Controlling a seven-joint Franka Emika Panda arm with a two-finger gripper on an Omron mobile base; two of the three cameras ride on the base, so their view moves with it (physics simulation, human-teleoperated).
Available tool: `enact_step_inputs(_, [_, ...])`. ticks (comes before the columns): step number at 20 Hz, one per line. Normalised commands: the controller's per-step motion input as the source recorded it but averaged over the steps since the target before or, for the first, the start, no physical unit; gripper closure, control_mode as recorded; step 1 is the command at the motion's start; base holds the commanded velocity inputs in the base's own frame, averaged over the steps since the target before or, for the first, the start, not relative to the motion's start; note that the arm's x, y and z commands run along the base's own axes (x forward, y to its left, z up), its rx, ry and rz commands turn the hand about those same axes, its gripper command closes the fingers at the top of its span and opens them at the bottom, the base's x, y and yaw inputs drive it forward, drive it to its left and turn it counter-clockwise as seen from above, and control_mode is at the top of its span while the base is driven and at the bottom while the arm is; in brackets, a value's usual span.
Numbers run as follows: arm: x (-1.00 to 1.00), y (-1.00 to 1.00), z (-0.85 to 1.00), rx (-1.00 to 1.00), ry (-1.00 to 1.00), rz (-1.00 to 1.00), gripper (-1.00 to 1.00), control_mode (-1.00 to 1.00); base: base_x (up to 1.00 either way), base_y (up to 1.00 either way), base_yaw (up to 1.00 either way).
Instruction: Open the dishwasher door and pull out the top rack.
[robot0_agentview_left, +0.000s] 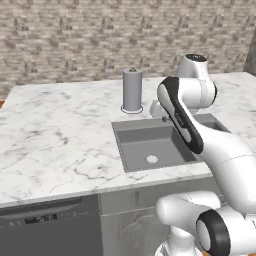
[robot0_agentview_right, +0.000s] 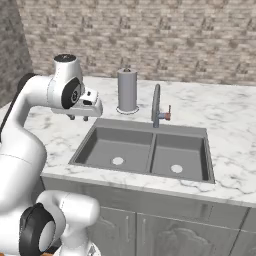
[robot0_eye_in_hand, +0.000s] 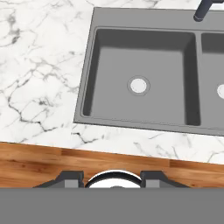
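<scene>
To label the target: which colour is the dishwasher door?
Dark grey, with a black control strip on top; the dishwasher door shows best in the left base view.

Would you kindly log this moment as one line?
pincer: above sink's left edge | dishwasher door: closed | pincer state: unclear

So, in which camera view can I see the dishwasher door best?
The left base view shows it best: the dishwasher door sits closed at the lower left, under the marble counter, with its black control strip visible. The right base view has paler cabinet doors under the sink; the hand view looks down into the sink.
</scene>
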Motion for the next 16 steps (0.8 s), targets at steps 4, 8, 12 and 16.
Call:
enact_step_inputs(4, [0.0, 0.0, 0.0, 0.0, 0.0, 0.0, -1.0, 1.0, -0.01, 0.0, 0.0])
enact_step_inputs(8, [0.0, 0.0, 0.0, 0.0, 0.0, 0.0, -1.0, 1.0, -0.19, 0.0, 0.2])
enact_step_inputs(12, [0.0, 0.0, 0.0, 0.0, 0.0, 0.0, -1.0, 1.0, -0.28, -0.04, 0.53])
enact_step_inputs(16, [0.0, 0.0, 0.0, 0.0, 0.0, 0.0, -1.0, 1.0, -0.19, -0.01, 0.59])
